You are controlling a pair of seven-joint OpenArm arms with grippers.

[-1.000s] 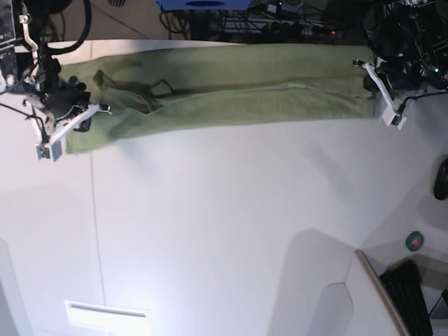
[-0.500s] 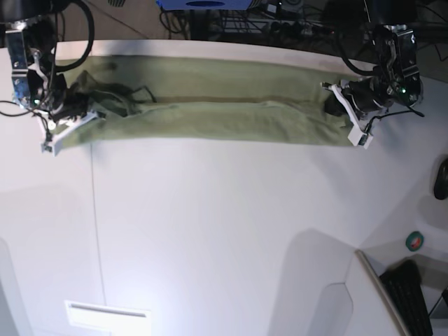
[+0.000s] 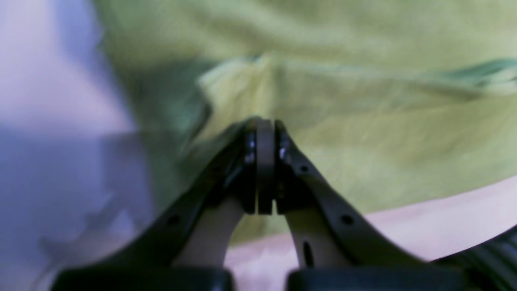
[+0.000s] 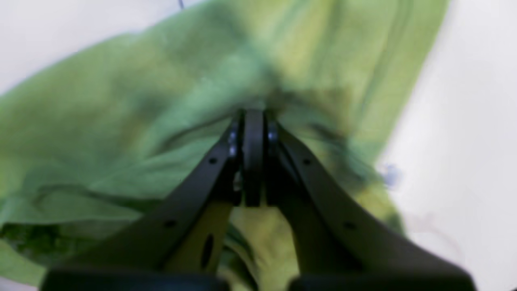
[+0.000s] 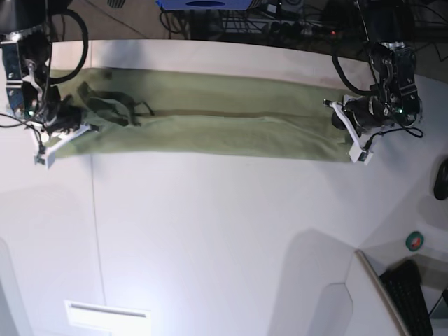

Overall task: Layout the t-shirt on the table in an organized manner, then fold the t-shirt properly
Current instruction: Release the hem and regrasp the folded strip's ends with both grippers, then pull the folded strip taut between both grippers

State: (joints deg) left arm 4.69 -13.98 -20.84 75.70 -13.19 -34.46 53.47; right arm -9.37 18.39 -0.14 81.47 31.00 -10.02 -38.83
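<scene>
A smooth white counter (image 5: 224, 224) carries the t-shirt (image 5: 210, 119), a long wrinkled olive band along its far edge. The left gripper (image 5: 348, 126) and right gripper (image 5: 66, 126) reach low at opposite ends, jaws pinched together on cloth. Both wrist views are blurred.

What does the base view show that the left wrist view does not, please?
Only the base view shows the whole t-shirt stretched as a long band across the table, with the right gripper at its far end. The left wrist view shows the left gripper with jaws closed on a fold of the cloth. Both show green fabric on white tabletop.
</scene>
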